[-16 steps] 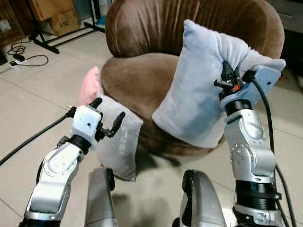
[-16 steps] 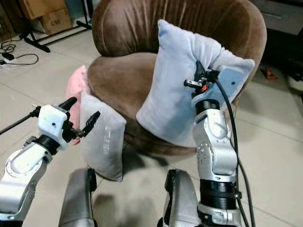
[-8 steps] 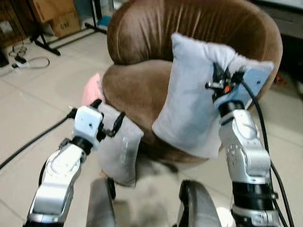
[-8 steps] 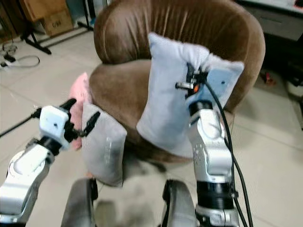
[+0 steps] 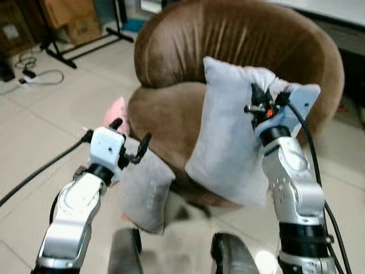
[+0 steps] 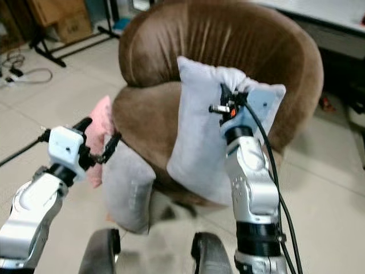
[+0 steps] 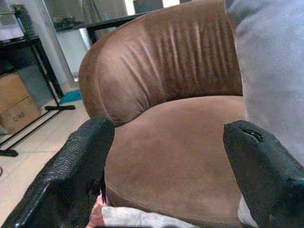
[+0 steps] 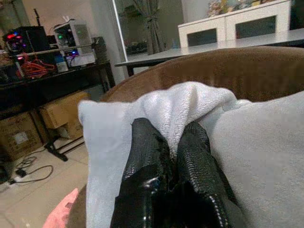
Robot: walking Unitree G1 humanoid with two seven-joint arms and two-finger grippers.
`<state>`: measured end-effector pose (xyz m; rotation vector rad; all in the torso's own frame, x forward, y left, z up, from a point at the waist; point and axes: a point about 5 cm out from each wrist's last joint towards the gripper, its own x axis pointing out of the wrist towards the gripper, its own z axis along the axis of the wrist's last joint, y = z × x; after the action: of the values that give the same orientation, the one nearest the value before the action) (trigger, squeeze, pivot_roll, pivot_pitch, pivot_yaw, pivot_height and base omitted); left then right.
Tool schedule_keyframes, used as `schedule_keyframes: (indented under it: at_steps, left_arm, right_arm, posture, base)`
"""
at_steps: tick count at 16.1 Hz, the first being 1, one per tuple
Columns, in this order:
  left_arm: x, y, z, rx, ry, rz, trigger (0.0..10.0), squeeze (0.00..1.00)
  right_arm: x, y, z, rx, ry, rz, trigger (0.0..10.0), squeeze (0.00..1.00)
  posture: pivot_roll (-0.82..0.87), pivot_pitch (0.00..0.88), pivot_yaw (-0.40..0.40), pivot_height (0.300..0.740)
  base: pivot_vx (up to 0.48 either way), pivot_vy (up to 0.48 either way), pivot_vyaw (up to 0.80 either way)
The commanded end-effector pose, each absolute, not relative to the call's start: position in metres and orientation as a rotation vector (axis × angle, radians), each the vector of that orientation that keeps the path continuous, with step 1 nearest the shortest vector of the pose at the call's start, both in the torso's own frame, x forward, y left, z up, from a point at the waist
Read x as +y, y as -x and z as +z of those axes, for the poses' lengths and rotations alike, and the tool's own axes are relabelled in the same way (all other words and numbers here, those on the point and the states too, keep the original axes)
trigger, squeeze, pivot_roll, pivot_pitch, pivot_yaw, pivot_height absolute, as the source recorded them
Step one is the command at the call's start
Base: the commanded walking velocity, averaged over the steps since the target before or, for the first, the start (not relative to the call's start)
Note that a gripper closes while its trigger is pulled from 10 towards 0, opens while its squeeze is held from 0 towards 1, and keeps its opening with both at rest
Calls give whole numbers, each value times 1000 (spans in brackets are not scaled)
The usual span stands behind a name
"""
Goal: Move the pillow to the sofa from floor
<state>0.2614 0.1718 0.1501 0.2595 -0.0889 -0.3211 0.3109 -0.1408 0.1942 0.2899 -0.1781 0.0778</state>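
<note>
My right gripper (image 5: 259,101) is shut on the top edge of a light blue-grey pillow (image 5: 228,142), holding it upright over the front of the brown round sofa (image 5: 239,45). In the right wrist view its fingers (image 8: 147,156) pinch a fold of the pillow (image 8: 256,156). My left gripper (image 5: 130,142) is open, raised at the sofa's left front, with nothing between its fingers (image 7: 80,161). Below it a second grey pillow (image 5: 145,185) leans on the sofa base, standing on the floor. A pink pillow (image 5: 117,111) lies behind it.
The sofa seat (image 7: 180,142) is bare brown fabric. Cardboard boxes (image 5: 68,17), a black stand's legs (image 5: 85,48) and a cable (image 5: 34,77) are at the far left on the tiled floor (image 5: 45,125). My own legs (image 5: 234,257) show at the bottom.
The camera has tilted up a little. My right gripper has carried the pillow further over the seat. The left gripper stays open, higher than it was.
</note>
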Motion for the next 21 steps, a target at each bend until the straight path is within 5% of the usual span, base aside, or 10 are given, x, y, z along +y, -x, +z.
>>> schedule_keyframes:
  at_steps: [1, 8, 21]
  left_arm:
    - [168, -262, 153, -101, -269, -324, 10000, 0]
    - [170, -264, 152, -88, -246, -285, 10000, 0]
    - [169, -264, 149, -82, -252, -288, 10000, 0]
  right_arm:
    - [-143, -310, 203, -214, -323, 85, 10000, 0]
    - [-147, -309, 198, -185, -342, 53, 10000, 0]
    - [-164, -305, 189, -180, -231, -85, 10000, 0]
  posture:
    - [41, 0, -69, 672]
    - [35, 0, -59, 740]
    - [29, 0, -53, 740]
  base:
    - [0, 0, 0]
    - [0, 0, 0]
    - [0, 0, 0]
